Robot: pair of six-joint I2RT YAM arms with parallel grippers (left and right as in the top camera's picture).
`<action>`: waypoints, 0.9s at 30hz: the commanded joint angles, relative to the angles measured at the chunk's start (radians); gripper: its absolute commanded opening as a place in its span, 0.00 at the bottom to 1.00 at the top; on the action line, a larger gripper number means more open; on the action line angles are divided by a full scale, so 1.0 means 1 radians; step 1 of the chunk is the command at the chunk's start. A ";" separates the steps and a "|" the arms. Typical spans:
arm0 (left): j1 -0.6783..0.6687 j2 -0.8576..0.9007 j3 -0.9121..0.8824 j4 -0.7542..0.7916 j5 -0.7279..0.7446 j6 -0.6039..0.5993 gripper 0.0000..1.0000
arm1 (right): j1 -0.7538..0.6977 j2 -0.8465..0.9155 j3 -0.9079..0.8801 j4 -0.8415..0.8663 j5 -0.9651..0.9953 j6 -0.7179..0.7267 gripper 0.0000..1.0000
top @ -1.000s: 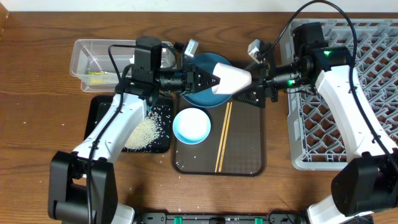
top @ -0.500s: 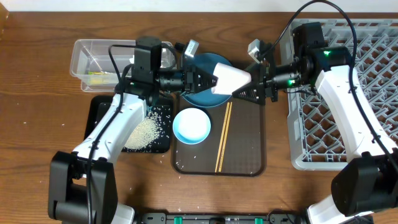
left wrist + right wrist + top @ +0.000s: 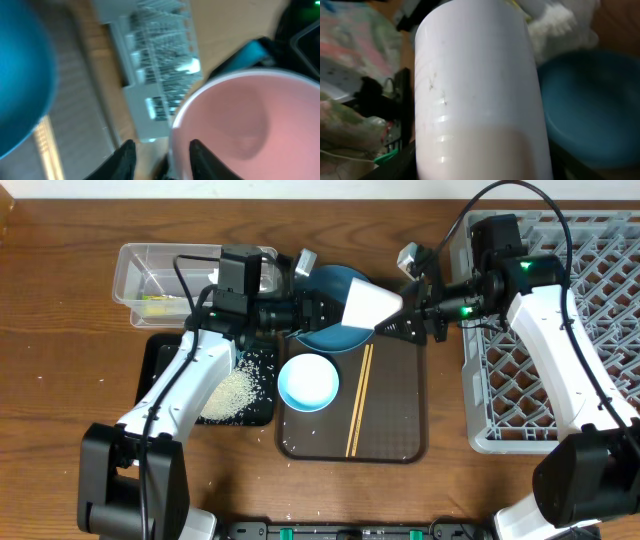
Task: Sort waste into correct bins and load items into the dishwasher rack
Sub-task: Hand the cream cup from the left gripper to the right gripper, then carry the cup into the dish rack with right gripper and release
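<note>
Above the round blue plate [image 3: 335, 280], in the air and tipped on its side: a small white cup with a pink inside [image 3: 368, 305]. Mouth of the cup toward the left gripper [image 3: 325, 311], narrow end toward the right gripper [image 3: 392, 320]. Right jaws clamped on the cup's narrow end, one finger on either side of the white wall in the right wrist view. Left jaws apart, standing on either side of the cup's rim in the left wrist view; contact with the rim impossible to tell through the blur.

Under both grippers, a large brown rectangular serving tray [image 3: 400, 410] on the wooden surface [image 3: 60, 380]. On that tray: the blue plate at the far end, a pale blue-white bowl [image 3: 308, 382] just in front of it, a pair of wooden chopsticks [image 3: 358, 400] lying lengthwise beside the bowl.

Left of the brown tray, a shallow black rectangular tray [image 3: 160, 370] holding a heap of loose white rice grains [image 3: 232, 392]. Behind it, a clear plastic rectangular tub [image 3: 135, 270] with a yellow-green snack wrapper [image 3: 158, 297] inside. Seen past the cup in the right wrist view, a crumpled white tissue [image 3: 560, 22].

At the right edge, the large square grey plastic lattice rack [image 3: 600, 330].
</note>
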 commanded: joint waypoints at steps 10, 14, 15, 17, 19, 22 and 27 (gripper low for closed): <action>0.145 -0.106 0.007 -0.255 -0.336 0.224 0.47 | -0.221 -0.004 0.162 -0.087 0.778 0.530 0.09; 0.190 -0.198 0.007 -0.352 -0.476 0.289 0.47 | -0.321 -0.004 0.226 -0.149 0.971 0.635 0.03; 0.196 -0.219 0.007 -0.378 -0.524 0.301 0.47 | -0.344 -0.004 0.240 -0.160 0.999 0.650 0.02; 0.200 -0.260 0.007 -0.426 -0.618 0.325 0.47 | -0.395 -0.004 0.268 -0.183 1.041 0.668 0.01; 0.200 -0.288 0.007 -0.452 -0.673 0.336 0.47 | -0.444 -0.004 0.293 -0.199 1.074 0.693 0.01; 0.200 -0.319 0.007 -0.467 -0.694 0.336 0.47 | -0.522 -0.002 0.326 -0.211 1.078 0.713 0.01; 0.200 -0.329 0.007 -0.463 -0.694 0.336 0.47 | -0.665 0.037 0.368 -0.221 1.078 0.735 0.01</action>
